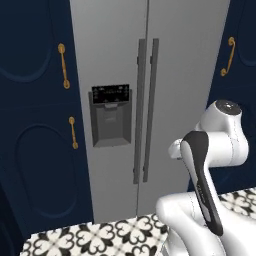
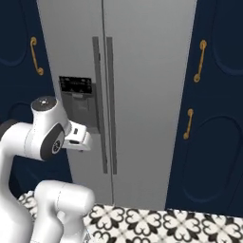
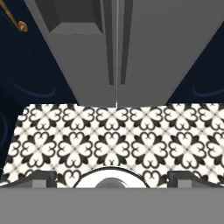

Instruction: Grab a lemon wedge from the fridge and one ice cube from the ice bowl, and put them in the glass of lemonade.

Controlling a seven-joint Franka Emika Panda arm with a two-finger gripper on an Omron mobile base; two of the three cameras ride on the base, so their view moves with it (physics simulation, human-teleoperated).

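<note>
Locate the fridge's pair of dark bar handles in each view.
Left base view: handles just right of centre, upright, beside the dispenser panel.
Right base view: handles left of centre, panel to their left.
Hand view: lower handle ends at top centre.
Shared landmark: the door seam between the handles.

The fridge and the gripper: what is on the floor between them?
In the hand view, bare patterned floor tiles lie between the open gripper and the closed fridge; nothing stands on them.
</note>
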